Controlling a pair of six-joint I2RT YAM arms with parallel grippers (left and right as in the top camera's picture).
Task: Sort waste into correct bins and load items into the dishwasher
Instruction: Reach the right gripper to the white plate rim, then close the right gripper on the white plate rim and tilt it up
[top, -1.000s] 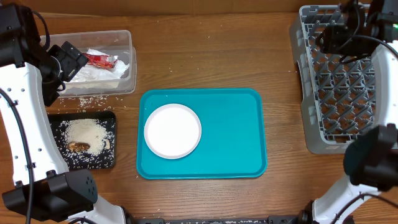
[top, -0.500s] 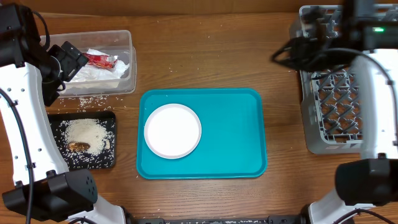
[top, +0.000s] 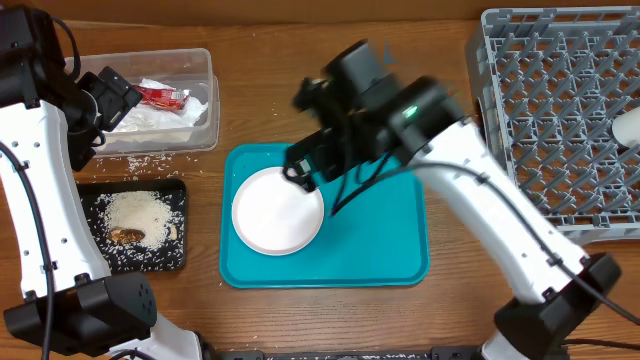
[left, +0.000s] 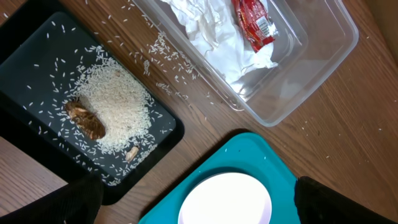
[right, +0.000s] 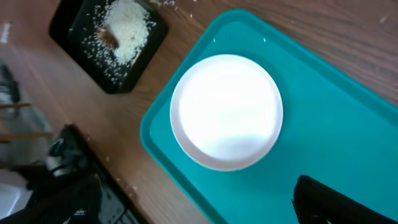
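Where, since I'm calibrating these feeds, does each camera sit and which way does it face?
Overhead: fixed above the table, facing straight down; both arms show, right arm over the teal tray.
Left wrist: looks down on black tray and clear tub; left claw tips at bottom corners.
Right wrist: looks down on white plate; right claw tips likewise.
Shared: all three see the plate.

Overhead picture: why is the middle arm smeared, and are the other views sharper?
Overhead: the right arm is smeared with motion blur, while the dish rack and teal tray are crisp. Left wrist: sharp, single rice grains show. Right wrist: soft all over, and the white plate is glared out to a flat blank.
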